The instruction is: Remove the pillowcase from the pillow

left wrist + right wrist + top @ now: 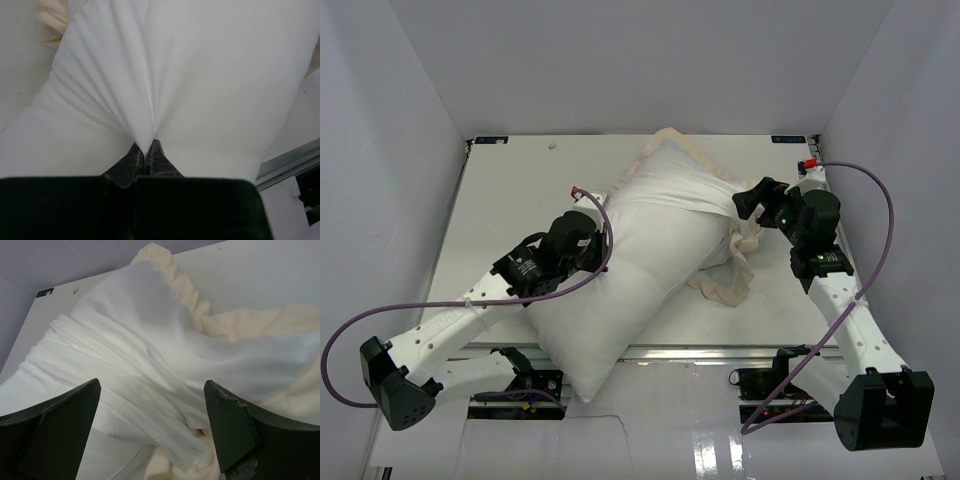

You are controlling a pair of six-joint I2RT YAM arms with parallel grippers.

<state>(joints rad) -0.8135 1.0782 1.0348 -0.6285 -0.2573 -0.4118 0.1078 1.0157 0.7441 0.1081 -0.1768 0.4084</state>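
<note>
The plump white pillow (610, 300) lies diagonally across the table, its near end bare. The pillowcase (680, 180) is bunched in white folds round its far end, and its cream frill (725, 285) spills out to the right. No grey face shows. My left gripper (604, 232) is at the pillow's left side, shut on a pinch of the pillow's white fabric (200, 75), with the jaws (148, 151) closed and the cloth pulled into taut creases. My right gripper (752, 200) is open above the bunched pillowcase (140, 340) and its frill (190, 295), and holds nothing (151, 390).
The white table (510, 200) is enclosed by white walls at the left, back and right. A metal rail (720, 352) runs along the near edge, and the pillow's near corner hangs over it. A small red part (808, 165) sits on my right wrist, where the cable plugs in.
</note>
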